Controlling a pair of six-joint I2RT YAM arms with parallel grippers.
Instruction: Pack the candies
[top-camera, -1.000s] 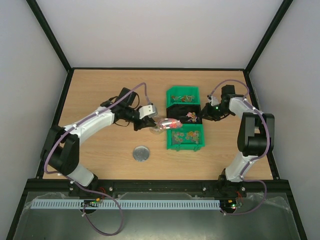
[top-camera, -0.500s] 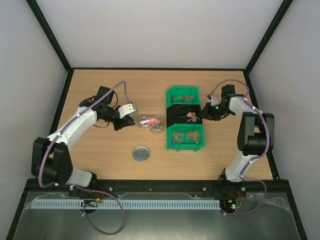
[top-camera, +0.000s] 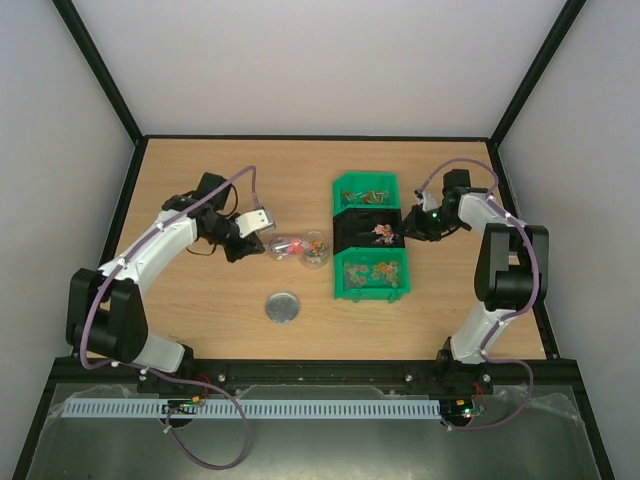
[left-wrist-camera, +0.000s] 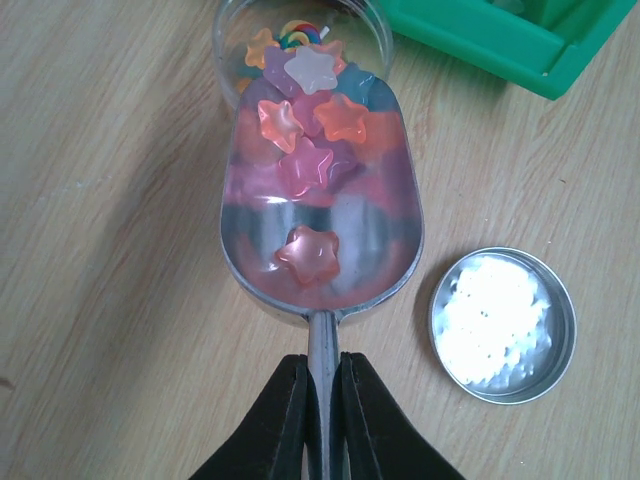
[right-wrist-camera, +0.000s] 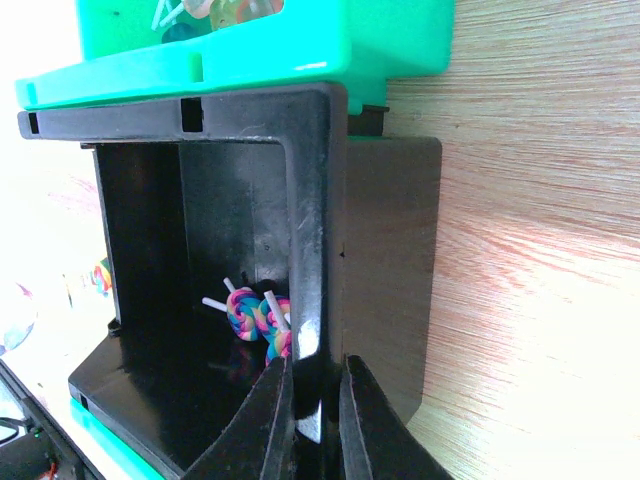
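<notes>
My left gripper (left-wrist-camera: 322, 400) is shut on the thin handle of a metal scoop (left-wrist-camera: 330, 225). Pink, orange and white star-shaped candies (left-wrist-camera: 308, 252) lie in the scoop's bowl. Its front lip reaches over the mouth of a small clear jar (left-wrist-camera: 230, 30), which holds more candies. From above, the scoop (top-camera: 285, 245) and the jar (top-camera: 316, 250) sit just left of the bins, with the left gripper (top-camera: 247, 238) to the left of them. My right gripper (right-wrist-camera: 312, 400) is shut on the right wall of the black bin (right-wrist-camera: 315, 250), which holds swirled lollipops (right-wrist-camera: 250, 315).
A round silver lid (top-camera: 283, 307) lies flat on the wood near the scoop, on its right in the left wrist view (left-wrist-camera: 502, 325). Green bins stand behind (top-camera: 366, 190) and in front (top-camera: 370, 275) of the black bin (top-camera: 365, 232), both with sweets inside.
The left arm has drawn back to the left, carrying the scoop away from the bins to the jar's mouth. The right arm has not moved.
</notes>
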